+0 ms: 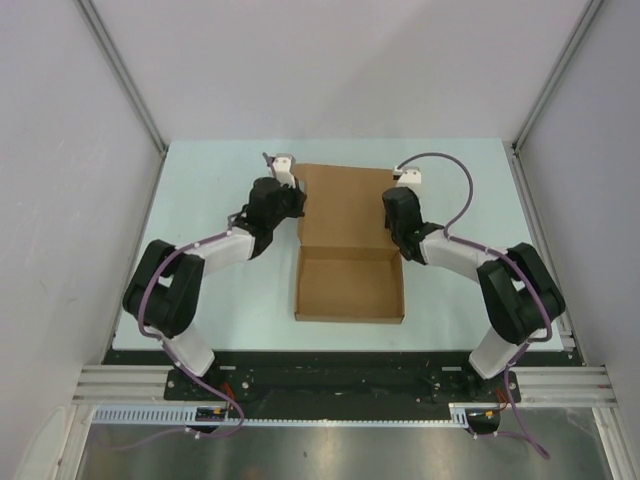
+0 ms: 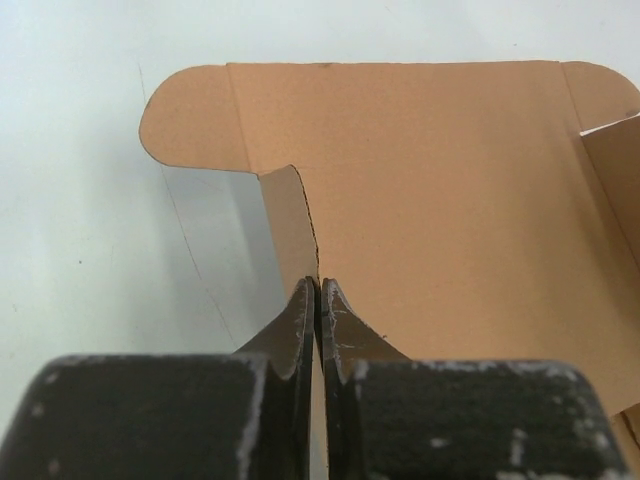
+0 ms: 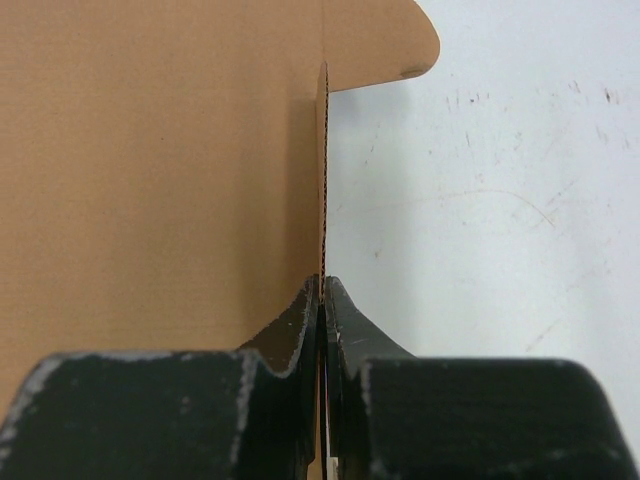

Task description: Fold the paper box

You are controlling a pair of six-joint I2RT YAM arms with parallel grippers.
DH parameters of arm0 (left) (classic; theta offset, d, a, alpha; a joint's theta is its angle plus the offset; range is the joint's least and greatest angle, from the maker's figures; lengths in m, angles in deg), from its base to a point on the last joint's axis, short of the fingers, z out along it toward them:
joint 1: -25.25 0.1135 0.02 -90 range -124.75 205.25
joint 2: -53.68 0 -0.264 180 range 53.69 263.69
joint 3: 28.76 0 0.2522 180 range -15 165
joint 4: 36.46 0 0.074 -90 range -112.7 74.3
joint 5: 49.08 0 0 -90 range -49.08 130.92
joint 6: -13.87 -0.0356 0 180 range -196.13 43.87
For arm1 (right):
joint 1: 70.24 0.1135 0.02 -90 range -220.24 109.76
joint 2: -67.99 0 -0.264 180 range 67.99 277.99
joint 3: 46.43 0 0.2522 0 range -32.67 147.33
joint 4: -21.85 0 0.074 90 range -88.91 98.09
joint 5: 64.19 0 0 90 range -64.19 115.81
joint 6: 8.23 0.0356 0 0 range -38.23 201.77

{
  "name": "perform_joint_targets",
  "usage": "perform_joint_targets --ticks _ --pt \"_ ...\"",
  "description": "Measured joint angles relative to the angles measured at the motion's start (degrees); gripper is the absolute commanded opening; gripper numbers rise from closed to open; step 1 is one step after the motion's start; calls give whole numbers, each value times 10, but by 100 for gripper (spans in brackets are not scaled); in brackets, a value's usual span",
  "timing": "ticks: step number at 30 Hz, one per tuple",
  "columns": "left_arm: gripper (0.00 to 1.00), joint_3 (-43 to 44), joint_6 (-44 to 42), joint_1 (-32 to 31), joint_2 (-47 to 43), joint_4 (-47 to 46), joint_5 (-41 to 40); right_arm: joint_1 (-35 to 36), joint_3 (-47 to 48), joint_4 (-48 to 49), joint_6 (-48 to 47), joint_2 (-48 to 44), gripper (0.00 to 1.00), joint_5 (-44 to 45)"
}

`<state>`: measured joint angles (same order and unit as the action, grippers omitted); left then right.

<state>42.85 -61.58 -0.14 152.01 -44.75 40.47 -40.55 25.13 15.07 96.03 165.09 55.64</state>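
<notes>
**Parts shown:** one paper box (image 1: 348, 240), two arms, two grippers, one table (image 1: 215, 190).

**Paper box.** It lies on the table between the two grippers and is partly assembled. The half nearer the arm bases forms one shallow tray (image 1: 350, 288) with raised walls. The half beyond it is one flat lid panel (image 1: 348, 205).

**Left gripper** (image 2: 318, 300). Its fingers (image 2: 296, 335) are pressed together, pinching the thin edge of one side flap (image 2: 290, 215). This flap is raised from the left border of the lid panel. The lid panel is held tilted up off the table to the right of this gripper, and the table surface shows to its left. One rounded tab (image 2: 185, 125) lies ahead of the fingertips and to their left, at the far corner of the panel.

**Right gripper** (image 3: 322, 298). Its fingers (image 3: 290, 340) are likewise pressed together, pinching a second side flap (image 3: 322, 160). The flap is seen edge-on as an upright line running straight ahead from the fingertips. The lid panel lies to the left of this gripper and the table to its right. A second rounded tab (image 3: 395, 40) lies ahead of the fingertips and to their right.

**Overhead view.** The two grippers stand at opposite side borders of the lid panel, roughly level with each other. The panel spans the space between them. The tray lies behind both, toward the arm bases, and neither gripper touches it.
</notes>
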Motion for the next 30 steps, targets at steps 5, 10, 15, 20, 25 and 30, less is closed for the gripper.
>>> perform_joint_targets --ticks 5,10,15,20,25,30 --pt "3 -105 0 -10 -66 -96 -8 31 -74 71 -19 -49 0 26" --pt "3 -204 -3 -15 -128 -203 -21 58 -145 163 -47 -89 0 40" --pt "3 -289 -16 -21 -162 -352 -32 81 -197 224 -70 -131 40 42" --pt "3 -338 -32 -37 -172 -463 -43 103 -212 219 -78 -182 55 31" --pt "2 -352 -48 -45 -179 -502 -52 107 -213 193 -76 -250 61 21" --pt "2 -372 -72 -58 -192 -518 -61 90 -213 152 -56 -326 62 -3"
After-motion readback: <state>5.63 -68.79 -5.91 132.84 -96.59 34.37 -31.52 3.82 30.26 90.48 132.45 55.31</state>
